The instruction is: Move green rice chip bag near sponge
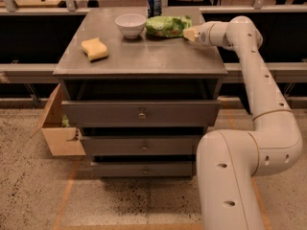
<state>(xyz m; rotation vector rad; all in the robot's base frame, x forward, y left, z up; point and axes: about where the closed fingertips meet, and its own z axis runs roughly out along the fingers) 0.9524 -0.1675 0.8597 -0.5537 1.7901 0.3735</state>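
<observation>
The green rice chip bag [167, 26] is a crinkled, shiny light-green bag at the back of the cabinet top [144, 56], between the white bowl and my arm. My gripper [190, 34] is at the bag's right end, shut on it, with the bag low over or on the surface. The sponge [94, 49] is a pale yellow block on the left part of the cabinet top. It lies well apart from the bag, with the bowl between them.
A white bowl [130, 25] stands just left of the bag. A blue can [154, 5] stands behind them at the back edge. The cabinet has three drawers [142, 113]. An open cardboard box [60, 131] sits on the floor at its left.
</observation>
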